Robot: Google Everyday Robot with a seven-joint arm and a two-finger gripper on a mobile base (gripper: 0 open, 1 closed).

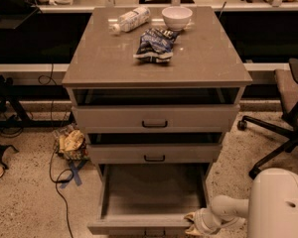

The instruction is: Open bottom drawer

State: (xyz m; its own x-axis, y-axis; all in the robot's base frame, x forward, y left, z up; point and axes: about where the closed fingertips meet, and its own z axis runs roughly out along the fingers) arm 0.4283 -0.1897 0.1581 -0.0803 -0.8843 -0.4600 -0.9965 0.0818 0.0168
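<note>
At your far left, on the speckled floor, a crumpled yellow bag (72, 144) lies just beside the cabinet (99, 63), with a black cable (53, 175) looping past it and a cross of blue tape (74, 171) close by.

On the cabinet top you have a plastic bottle (131, 20) lying on its side at the back left. A dark snack bag (155, 42) sits in front of it near the middle, and a white bowl (177, 17) stands upright at the back, right of the bottle.

Below the top, the top drawer (155, 118) and the middle drawer (154, 152) each stand a little way out. The bottom drawer (154, 192) is pulled well out toward you, its front panel at the lower edge of the view.

The gripper (194, 223) is low down at the right front corner of that bottom drawer, touching or just beside the front panel. You cannot tell whether it grips anything. The white arm (228, 209) runs from it to the robot's body (280, 205) at lower right.

Farther right, an office chair (293, 100) stands apart from the cabinet.
</note>
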